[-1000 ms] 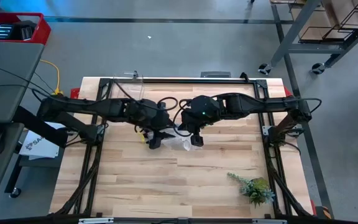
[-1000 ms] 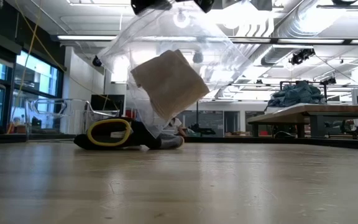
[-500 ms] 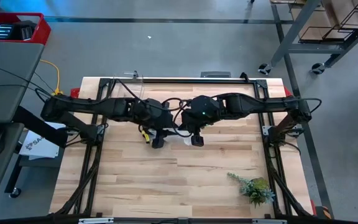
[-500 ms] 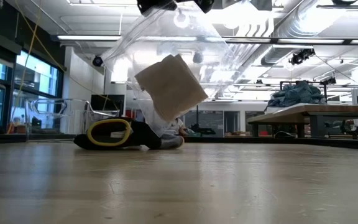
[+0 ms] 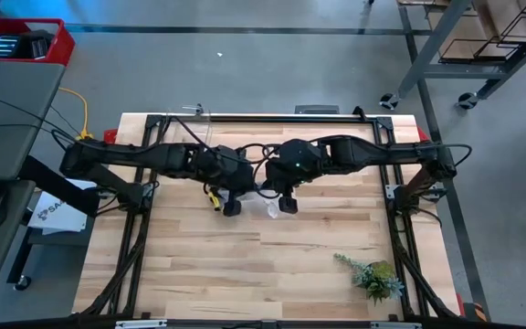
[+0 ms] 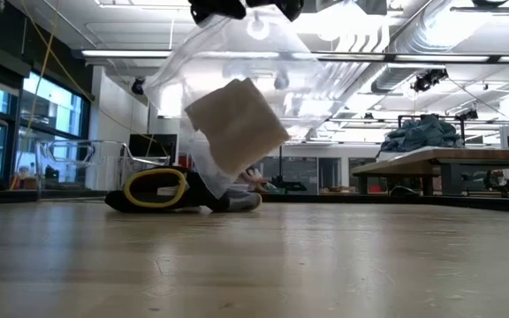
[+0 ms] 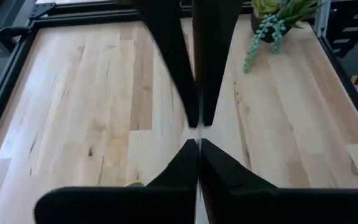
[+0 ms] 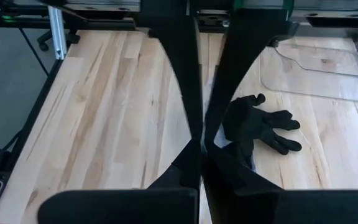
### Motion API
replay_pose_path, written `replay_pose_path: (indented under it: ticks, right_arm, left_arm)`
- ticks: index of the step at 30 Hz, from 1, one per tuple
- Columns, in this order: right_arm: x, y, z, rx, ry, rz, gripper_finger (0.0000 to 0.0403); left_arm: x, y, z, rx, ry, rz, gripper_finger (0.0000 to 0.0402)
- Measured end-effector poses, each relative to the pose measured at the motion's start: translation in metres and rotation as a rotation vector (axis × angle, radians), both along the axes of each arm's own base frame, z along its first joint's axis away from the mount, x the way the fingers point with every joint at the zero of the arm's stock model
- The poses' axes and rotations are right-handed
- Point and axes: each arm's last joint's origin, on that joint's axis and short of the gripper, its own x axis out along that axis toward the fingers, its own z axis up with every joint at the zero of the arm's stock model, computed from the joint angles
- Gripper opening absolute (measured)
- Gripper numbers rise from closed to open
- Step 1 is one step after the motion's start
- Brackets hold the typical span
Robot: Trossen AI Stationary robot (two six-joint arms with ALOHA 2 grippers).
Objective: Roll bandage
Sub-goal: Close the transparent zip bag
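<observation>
Both dark arms reach in level from the table's (image 5: 190, 265) two sides and meet over its middle, wrists bent downward. The left pincer (image 5: 231, 206) points down with its fingers pressed tight together; whether they pinch the clear plastic bag (image 6: 237, 79) I cannot tell. Just beside it, the right pincer (image 5: 286, 205) is closed on the top of that bag, which hangs lifted above the table with a tan square card (image 6: 237, 124) inside. Beneath the bag a black-and-yellow glove (image 6: 162, 190) lies on the wood, and the bag's clear lower corner hangs down to it. A small green plant (image 5: 374, 277) sits near the table's front right corner.
</observation>
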Motion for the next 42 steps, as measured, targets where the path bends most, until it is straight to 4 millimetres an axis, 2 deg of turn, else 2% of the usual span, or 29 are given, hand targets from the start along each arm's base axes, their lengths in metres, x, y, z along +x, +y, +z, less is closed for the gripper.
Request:
replay_pose_path:
  ticks: [10, 16, 21, 29, 32, 36, 42]
  right_arm:
    - [-0.017, -0.001, 0.035, -0.061, 0.029, 0.013, 0.0001]
    - [-0.022, -0.002, 0.056, -0.034, -0.009, -0.051, 0.0]
    - [-0.022, -0.003, 0.057, 0.037, -0.003, -0.135, 0.0026]
    - [-0.019, -0.002, 0.057, 0.047, -0.02, -0.147, 0.0174]
    - [-0.019, -0.002, 0.057, 0.022, -0.022, -0.125, 0.0213]
    - [-0.018, -0.002, 0.056, 0.061, -0.014, -0.124, 0.0222]
    - [-0.009, -0.002, 0.047, 0.067, 0.006, -0.148, 0.0185]
  left_arm:
    - [-0.005, -0.004, -0.007, 0.026, 0.07, 0.017, 0.0001]
    - [0.001, -0.004, 0.0, 0.024, -0.018, 0.024, 0.0]
    - [0.001, -0.004, 0.004, 0.028, -0.043, 0.03, 0.0]
    - [0.001, -0.003, 0.032, 0.112, -0.129, 0.027, 0.0]
    - [0.001, -0.002, 0.037, 0.13, -0.137, 0.032, 0.0]
    - [0.001, -0.002, 0.039, 0.14, -0.146, 0.034, 0.0]
    - [0.001, -0.002, 0.039, 0.141, -0.149, 0.032, 0.0]
